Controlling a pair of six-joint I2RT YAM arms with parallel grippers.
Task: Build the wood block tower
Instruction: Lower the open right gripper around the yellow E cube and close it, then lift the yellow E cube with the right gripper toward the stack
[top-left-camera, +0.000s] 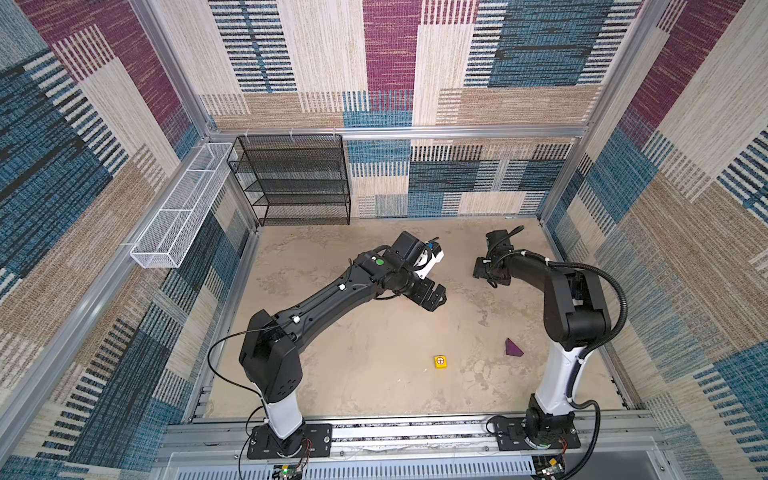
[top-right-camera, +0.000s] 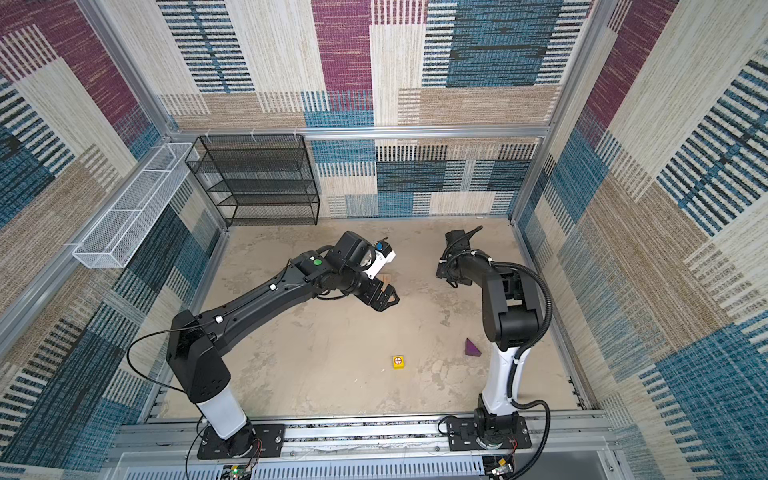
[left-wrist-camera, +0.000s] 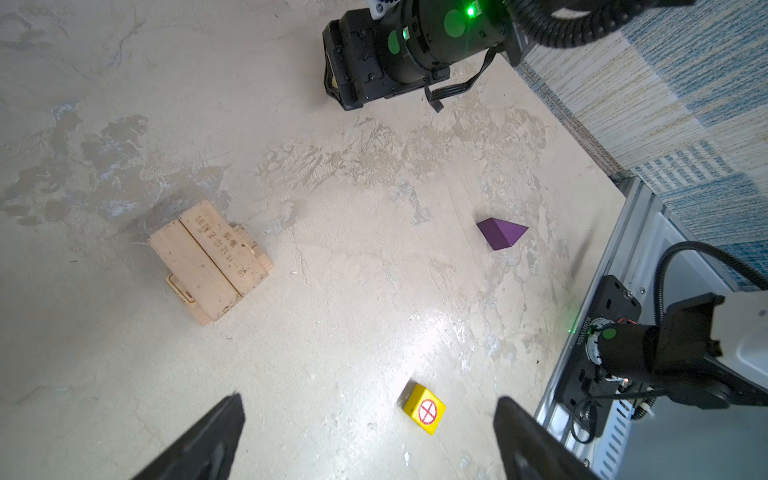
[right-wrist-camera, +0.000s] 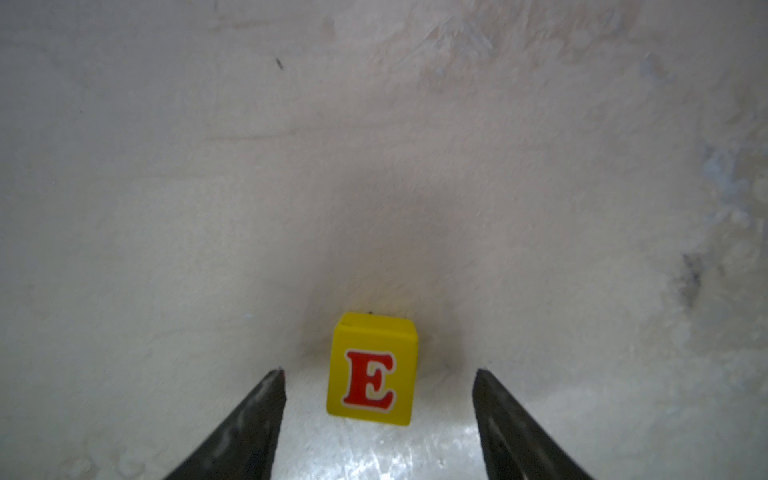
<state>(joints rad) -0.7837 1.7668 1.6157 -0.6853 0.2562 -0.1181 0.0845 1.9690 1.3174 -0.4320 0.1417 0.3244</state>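
The tower base, a low stack of tan planks (left-wrist-camera: 210, 259), lies on the table in the left wrist view; only a sliver of it (top-right-camera: 388, 277) shows under the left wrist in a top view. One yellow cube with a red crossed circle (top-left-camera: 441, 361) (top-right-camera: 398, 361) (left-wrist-camera: 424, 409) sits alone near the front. The purple wedge (top-left-camera: 513, 347) (top-right-camera: 472, 347) (left-wrist-camera: 500, 232) lies to its right. My left gripper (top-left-camera: 433, 298) (left-wrist-camera: 369, 397) hovers open and holds nothing. A second yellow cube with a red E (right-wrist-camera: 372, 370) rests on the table between the open jaws of my right gripper (right-wrist-camera: 378, 370) (top-left-camera: 483, 272), touching neither finger.
A black mesh shelf (top-left-camera: 299, 178) stands at the back left and a white wire basket (top-left-camera: 178, 208) hangs on the left wall. An aluminium rail (top-left-camera: 415, 432) with both arm bases runs along the front. Patterned walls enclose the table.
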